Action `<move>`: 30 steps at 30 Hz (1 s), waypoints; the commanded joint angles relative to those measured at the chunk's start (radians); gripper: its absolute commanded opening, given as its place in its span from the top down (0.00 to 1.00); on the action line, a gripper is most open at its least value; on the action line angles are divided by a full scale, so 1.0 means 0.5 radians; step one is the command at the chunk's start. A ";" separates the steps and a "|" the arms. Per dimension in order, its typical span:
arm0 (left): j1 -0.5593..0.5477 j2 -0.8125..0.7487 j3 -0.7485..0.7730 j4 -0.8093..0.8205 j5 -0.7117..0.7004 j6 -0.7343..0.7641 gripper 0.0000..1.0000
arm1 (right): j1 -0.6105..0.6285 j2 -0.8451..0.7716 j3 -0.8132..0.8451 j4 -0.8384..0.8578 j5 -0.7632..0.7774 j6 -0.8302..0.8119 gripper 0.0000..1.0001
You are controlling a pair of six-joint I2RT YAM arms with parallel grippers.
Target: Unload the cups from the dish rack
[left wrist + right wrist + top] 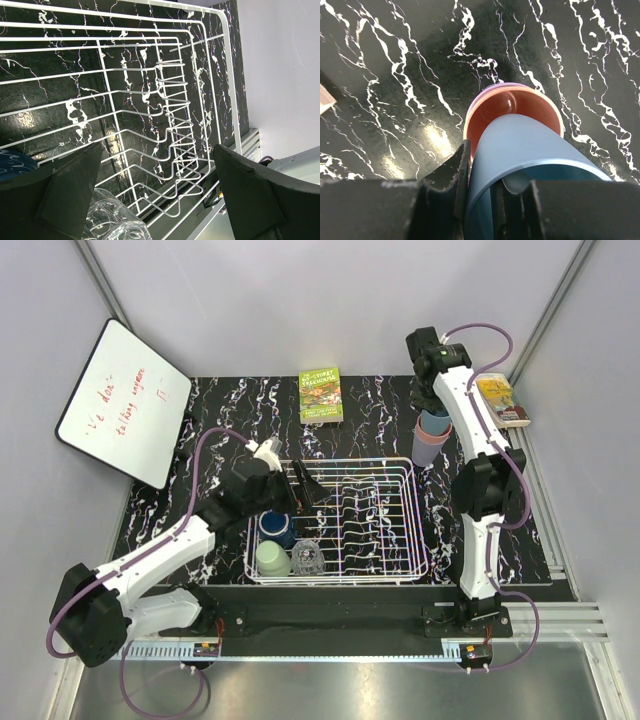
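Observation:
The white wire dish rack point(370, 525) sits mid-table. At its left end stand a dark blue cup point(275, 527), a pale green cup point(272, 559) and a clear glass point(307, 557). My left gripper point(305, 483) hovers open and empty over the rack's back left. Its wrist view shows the rack point(165, 100), the glass point(115, 220) and the dark blue cup point(12, 162) below the jaws point(157, 165). My right gripper point(485, 170) is shut on the wall of the light blue cup point(530, 150). It holds that cup in the mouth of the salmon pink cup point(495, 112), which is nested in the lavender cup point(425, 455).
A whiteboard point(125, 400) leans at the back left. A green book point(321, 395) lies behind the rack and another book point(503, 400) lies at the back right. Grey walls enclose the black marbled table point(220, 400).

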 commanded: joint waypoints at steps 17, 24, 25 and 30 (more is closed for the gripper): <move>-0.001 -0.013 0.072 0.064 -0.014 0.049 0.02 | 0.001 -0.264 -0.055 0.247 -0.079 -0.036 0.62; -0.001 -0.176 0.222 -0.351 -0.296 0.260 0.01 | 0.001 -1.125 -1.129 1.341 -0.916 -0.165 0.38; -0.001 -0.185 0.284 -0.435 -0.369 0.285 0.01 | 0.001 -1.327 -1.266 1.464 -1.008 -0.159 0.27; -0.040 -0.323 0.337 -0.880 -0.707 0.319 0.01 | 0.013 -1.746 -1.968 1.889 -1.481 -0.024 0.14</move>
